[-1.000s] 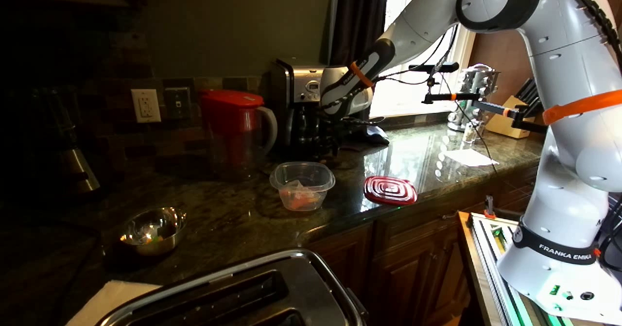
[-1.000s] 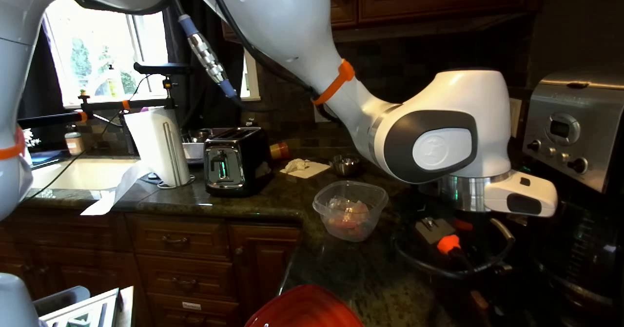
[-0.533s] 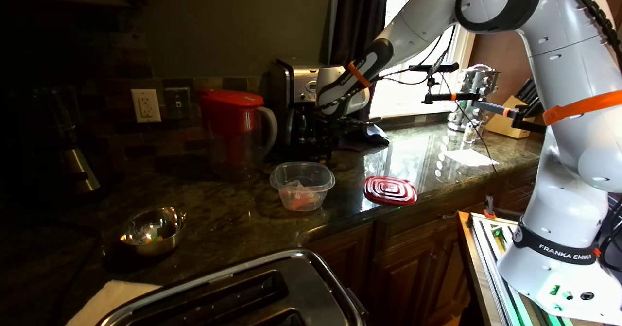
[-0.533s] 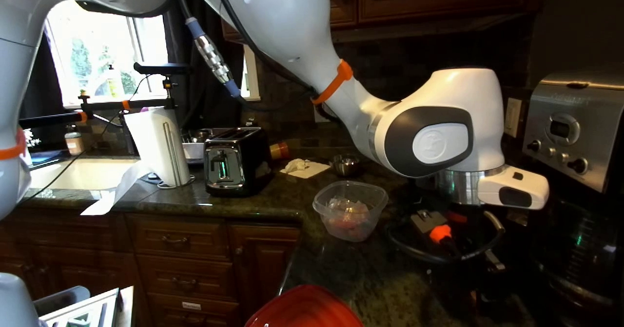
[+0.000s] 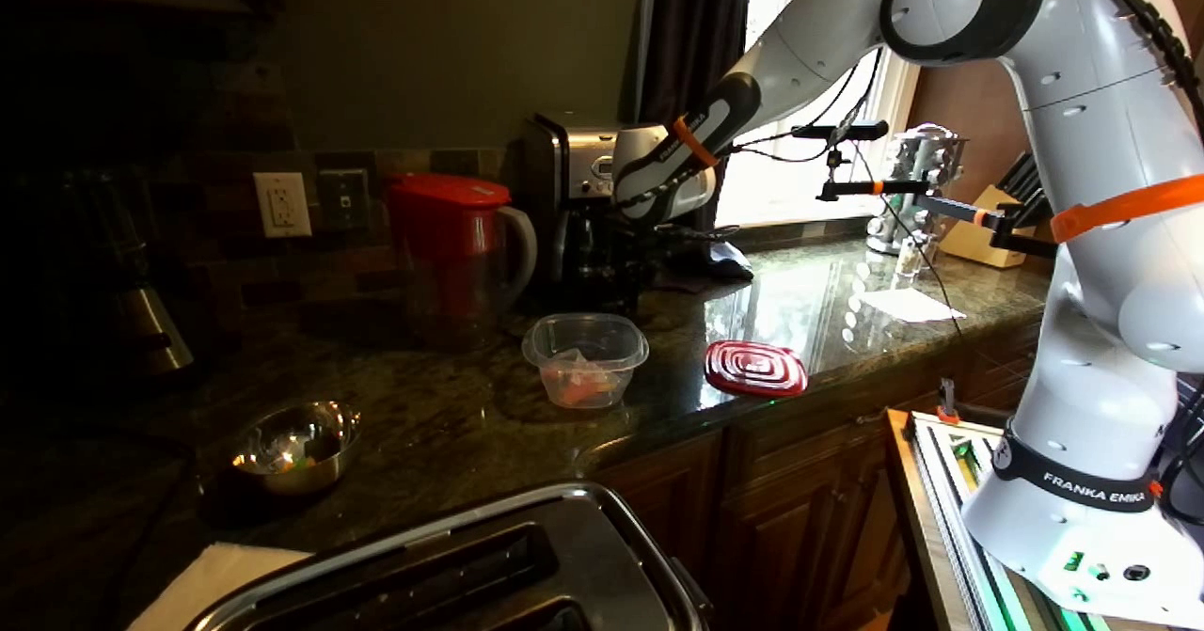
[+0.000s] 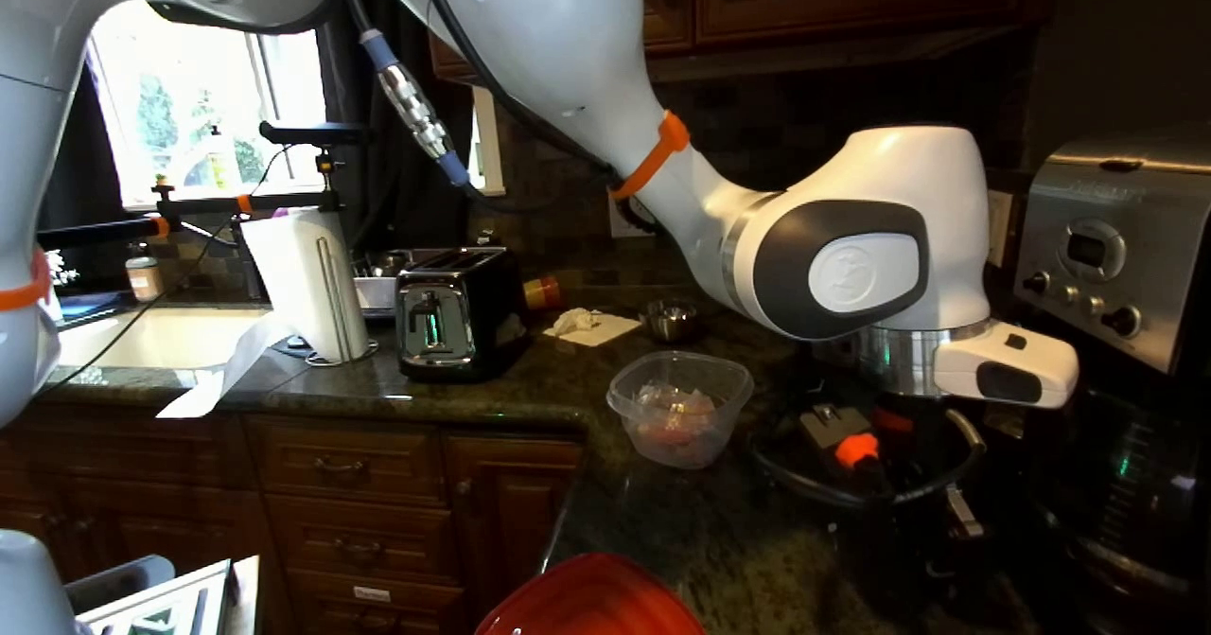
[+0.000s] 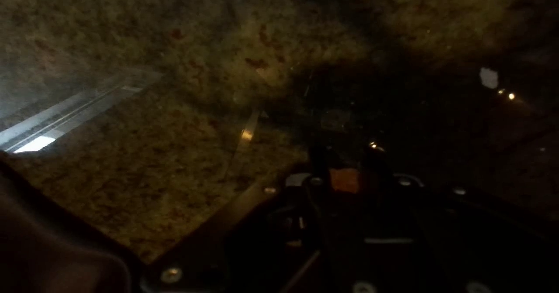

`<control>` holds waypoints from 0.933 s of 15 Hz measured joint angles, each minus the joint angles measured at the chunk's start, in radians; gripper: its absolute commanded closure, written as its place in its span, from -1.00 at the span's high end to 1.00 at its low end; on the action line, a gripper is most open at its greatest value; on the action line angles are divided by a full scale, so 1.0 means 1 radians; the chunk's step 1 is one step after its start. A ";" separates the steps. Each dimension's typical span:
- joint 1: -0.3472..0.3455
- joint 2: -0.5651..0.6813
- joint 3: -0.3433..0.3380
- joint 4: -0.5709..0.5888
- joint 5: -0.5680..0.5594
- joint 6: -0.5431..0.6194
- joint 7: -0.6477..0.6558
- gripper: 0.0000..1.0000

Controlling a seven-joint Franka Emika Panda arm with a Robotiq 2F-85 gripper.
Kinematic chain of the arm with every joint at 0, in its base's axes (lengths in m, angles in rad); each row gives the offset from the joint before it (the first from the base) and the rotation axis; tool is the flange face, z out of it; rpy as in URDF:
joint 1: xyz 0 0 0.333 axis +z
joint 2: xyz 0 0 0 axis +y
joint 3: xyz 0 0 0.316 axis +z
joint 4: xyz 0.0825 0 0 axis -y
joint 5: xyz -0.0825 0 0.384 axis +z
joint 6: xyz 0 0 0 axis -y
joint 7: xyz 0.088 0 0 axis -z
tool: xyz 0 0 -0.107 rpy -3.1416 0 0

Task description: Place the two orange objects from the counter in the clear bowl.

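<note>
Between the two dark fingertips of my gripper [image 7: 345,157], an orange object [image 7: 345,180] fills the gap in the wrist view. The picture there is very dark, but the jaws look shut on it. Below them lies the speckled counter [image 7: 174,162]. In both exterior views the fingers are lost in shadow near the coffee maker. The clear bowl [image 5: 585,358], also the clear bowl [image 6: 679,408], stands upright to one side of my hand. Reddish-orange contents and crinkled clear wrapping show through its wall. Whether the other orange object is among them I cannot tell; elsewhere it does not show.
The coffee maker [image 6: 1107,238] stands close beside my hand. A red pitcher [image 5: 451,236] is behind the bowl, and a red lid [image 5: 755,368] lies near the counter's front edge. A shiny metal bowl [image 5: 296,448] and a toaster [image 5: 451,565] are farther along.
The hand has shifted slightly and risen a little, and the fingers have come together. A reddish-orange piece that showed under the hand is now hidden in shadow in the exterior views.
</note>
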 measured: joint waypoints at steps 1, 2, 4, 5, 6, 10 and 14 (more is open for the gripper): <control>0.000 0.000 0.000 0.002 0.000 0.000 0.000 -0.84; 0.000 0.000 0.000 0.003 0.000 0.000 0.000 -0.80; 0.000 0.000 0.000 0.005 0.000 0.000 0.000 -0.80; 0.001 -0.003 0.000 0.005 0.000 0.000 0.000 -0.72; 0.001 -0.009 0.002 0.004 0.000 0.000 -0.002 -0.73; 0.003 -0.084 0.029 -0.039 0.004 0.000 -0.030 -0.07; 0.000 -0.136 0.035 -0.069 0.010 -0.003 -0.032 0.54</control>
